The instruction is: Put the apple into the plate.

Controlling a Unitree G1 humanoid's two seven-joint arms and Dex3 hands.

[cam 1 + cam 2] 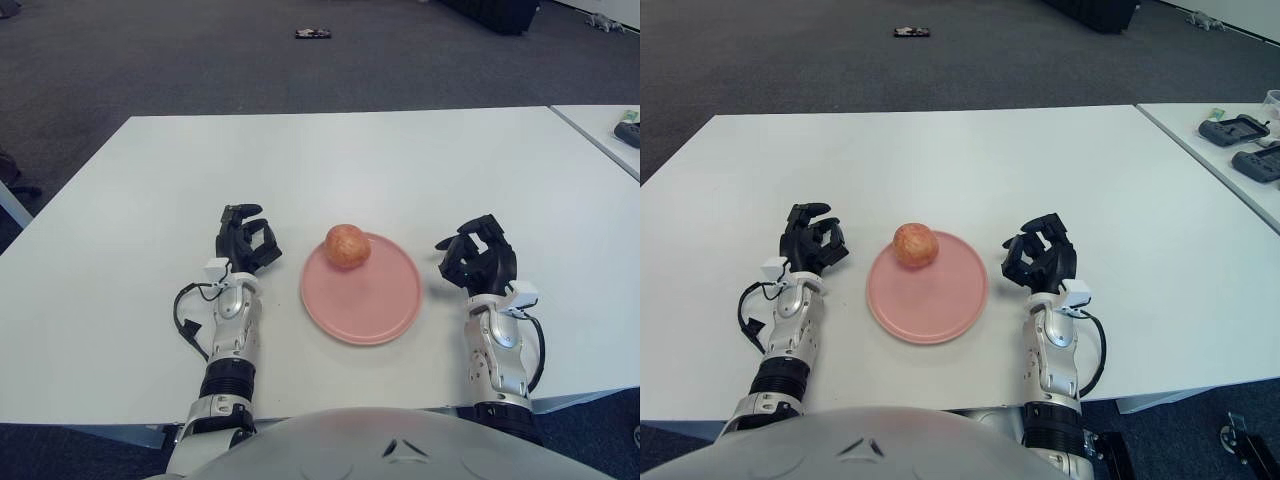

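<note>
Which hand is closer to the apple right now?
The left hand. The apple sits at the far left rim of the plate, on that hand's side; the right hand is across the plate, farther away.
</note>
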